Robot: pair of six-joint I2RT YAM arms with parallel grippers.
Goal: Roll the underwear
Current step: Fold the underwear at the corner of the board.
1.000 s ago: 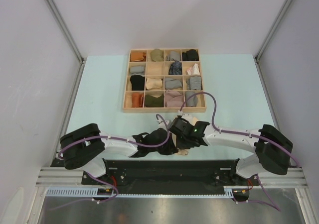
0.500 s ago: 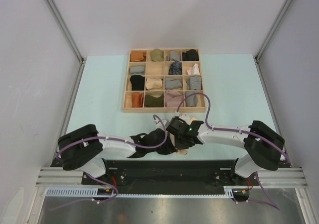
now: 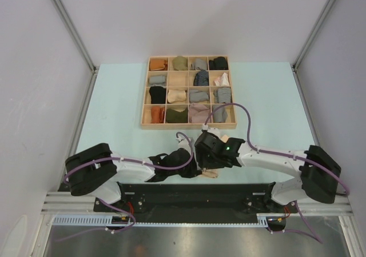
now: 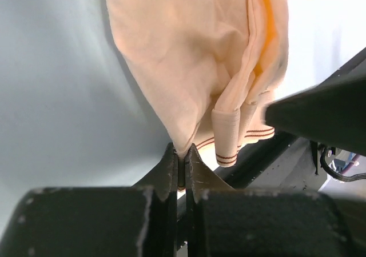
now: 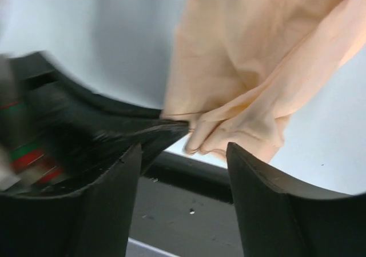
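The pale teal table (image 3: 114, 114) carries a wooden gridded tray (image 3: 188, 125) of cloth bundles at its far centre. At the near edge, the left gripper (image 4: 182, 154) is clenched on a corner of the pale peach-cream cloth underwear (image 4: 189, 68). The right gripper (image 5: 183, 148) gapes, its fingers spread beside the folded hem.

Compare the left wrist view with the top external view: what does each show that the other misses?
Left wrist only: the left end effector shut on an edge of the pale underwear, and the brown stripes along its hem. Top external only: the wooden tray of cloth bundles, the left arm, the right arm and the wider table. Shared: the underwear, which from above is only a small scrap showing by the two wrists at the table's near edge.
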